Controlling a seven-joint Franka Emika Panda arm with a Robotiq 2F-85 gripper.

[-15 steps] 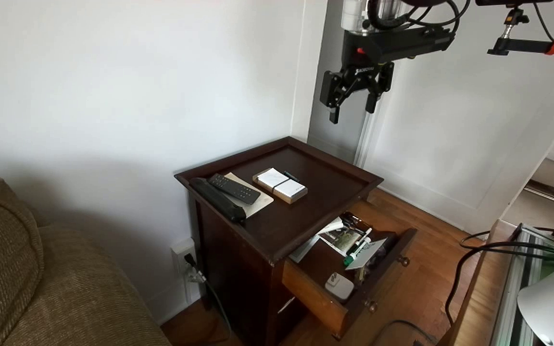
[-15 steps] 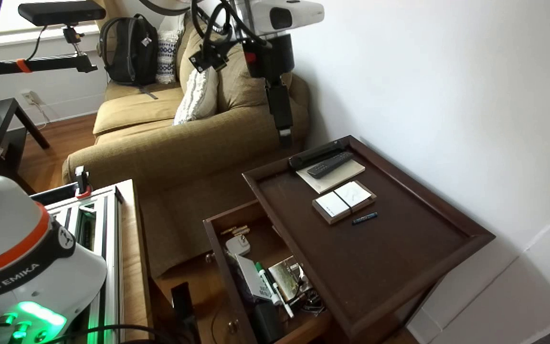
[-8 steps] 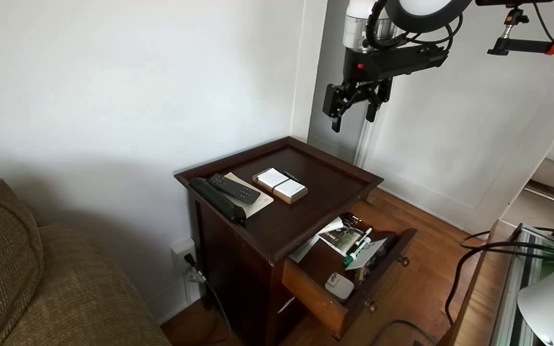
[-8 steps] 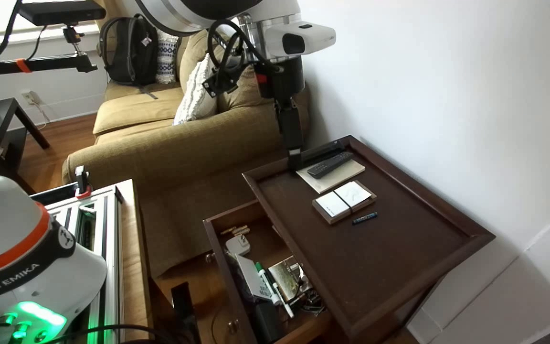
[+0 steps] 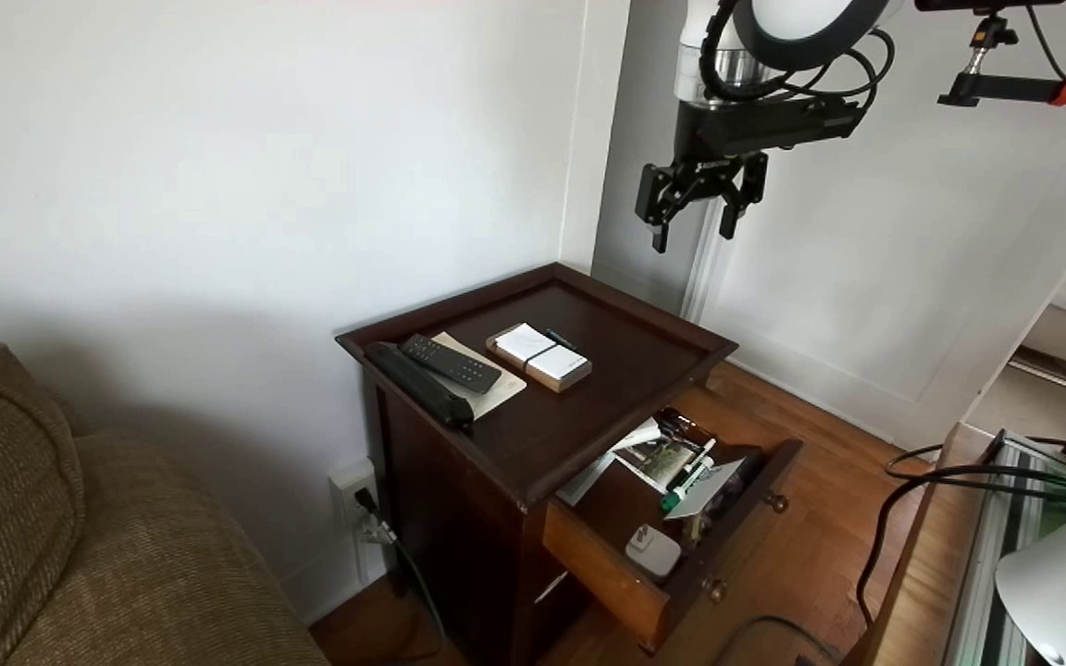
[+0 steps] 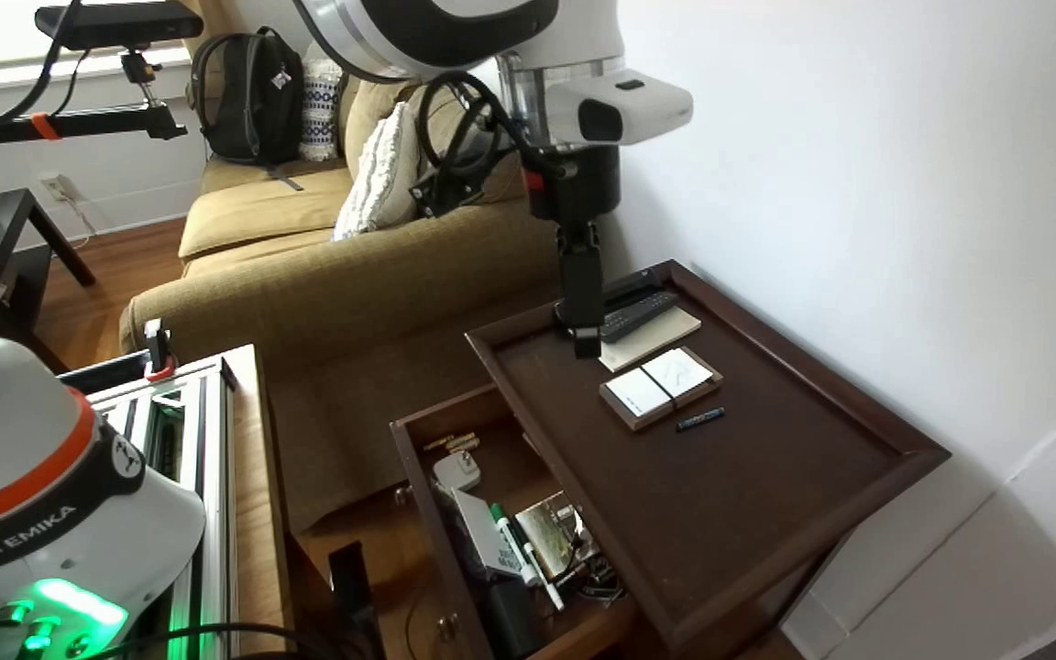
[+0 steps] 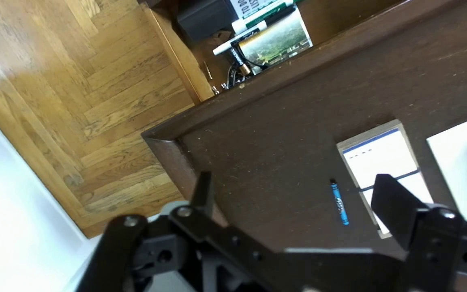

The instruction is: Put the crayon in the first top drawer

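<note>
A small blue crayon with a dark tip lies on the dark wooden tabletop beside the banded note pad. It shows in the wrist view (image 7: 339,202) and in both exterior views (image 5: 559,339) (image 6: 700,420). The first top drawer (image 5: 744,507) is pulled out below the tabletop; it also shows in an exterior view (image 6: 427,518) and partly in the wrist view (image 7: 176,56). My gripper (image 5: 694,237) is open and empty, above the tabletop and apart from the crayon. In the wrist view (image 7: 294,177) the crayon appears between the spread fingers, nearer the right one.
The note pad (image 6: 659,387) lies beside the crayon. A remote (image 5: 452,363) on a paper and a black case (image 5: 417,384) lie along one side. The drawer holds markers (image 6: 519,545), a white charger (image 6: 456,470) and other items. The tabletop has a raised rim (image 7: 168,162). A wall stands behind.
My gripper has come down overall and moved over the tabletop, to the right in both exterior views. It stays open. The crayon and drawer have not moved.
</note>
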